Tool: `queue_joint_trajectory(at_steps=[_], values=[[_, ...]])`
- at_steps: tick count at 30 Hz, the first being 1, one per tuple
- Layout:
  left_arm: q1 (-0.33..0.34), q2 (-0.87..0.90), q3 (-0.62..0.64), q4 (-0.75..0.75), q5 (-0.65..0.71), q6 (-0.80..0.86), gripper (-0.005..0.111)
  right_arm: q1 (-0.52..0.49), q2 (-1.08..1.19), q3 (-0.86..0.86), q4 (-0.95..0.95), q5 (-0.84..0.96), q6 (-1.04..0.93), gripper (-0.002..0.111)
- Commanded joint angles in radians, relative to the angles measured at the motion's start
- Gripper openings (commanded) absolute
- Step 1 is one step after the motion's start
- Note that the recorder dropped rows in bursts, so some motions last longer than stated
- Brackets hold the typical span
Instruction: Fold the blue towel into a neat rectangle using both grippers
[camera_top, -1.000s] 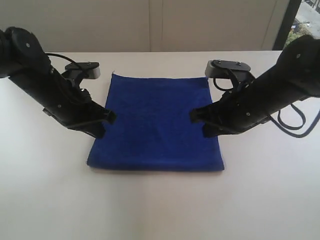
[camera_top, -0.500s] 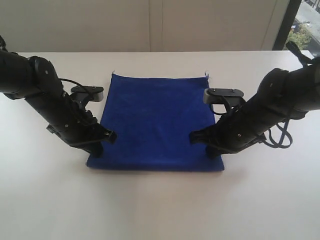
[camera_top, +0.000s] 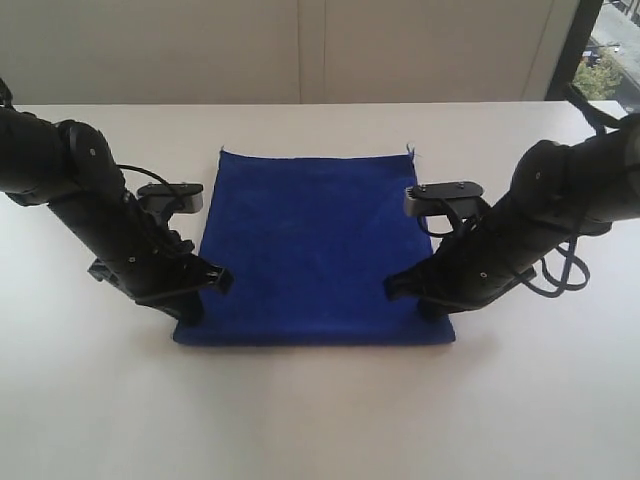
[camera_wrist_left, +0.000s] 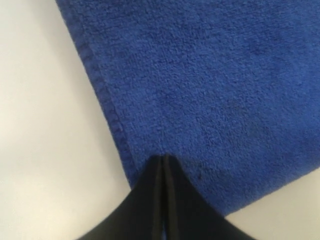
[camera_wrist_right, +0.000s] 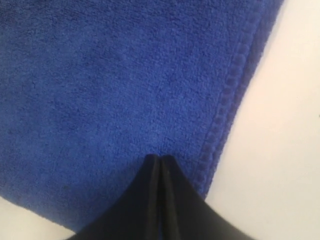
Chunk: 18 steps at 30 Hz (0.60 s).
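while both arms are down at the cloth in the exterior view, you can see the blue towel (camera_top: 315, 245) lying flat on the white desk (camera_top: 320, 420) between them. the left hand (camera_top: 190, 305) sits at its near left corner and the right hand (camera_top: 425, 305) at its near right corner, both touching the cloth. the towel's sides run from near to far, and you may judge that its long axis goes that way too, though the slant of the view leaves this unsure

turn to the left wrist view and you find the left hand (camera_wrist_left: 163, 160) clenched, its fingers pressed together. the tips rest on the towel (camera_wrist_left: 210, 85) just inside the stitched hem, with no cloth showing between them. the other edge at this corner looks rounded and unstitched, so it may be a fold already made, but you cannot tell for certain

your right wrist view mirrors it: the right hand (camera_wrist_right: 159, 160) is clenched too, its tips on the towel (camera_wrist_right: 110, 85) beside the hem

as a judgement, nothing is lifted, so you have yet to grip both near corners and carry them to the far edge
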Motion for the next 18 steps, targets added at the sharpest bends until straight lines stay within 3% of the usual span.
queue_joint_trajectory(at_steps=[1, 7, 18], values=[[-0.006, 0.002, 0.017, -0.002, 0.062, -0.027, 0.000, 0.000, 0.007, 0.007, -0.090, 0.011, 0.003, 0.000], [-0.006, -0.003, 0.015, -0.015, 0.044, -0.027, 0.000, 0.000, 0.007, 0.007, -0.072, -0.025, 0.005, 0.000], [-0.006, -0.140, -0.074, -0.016, 0.167, 0.008, 0.000, 0.000, -0.207, 0.007, -0.016, -0.072, 0.005, 0.000]])
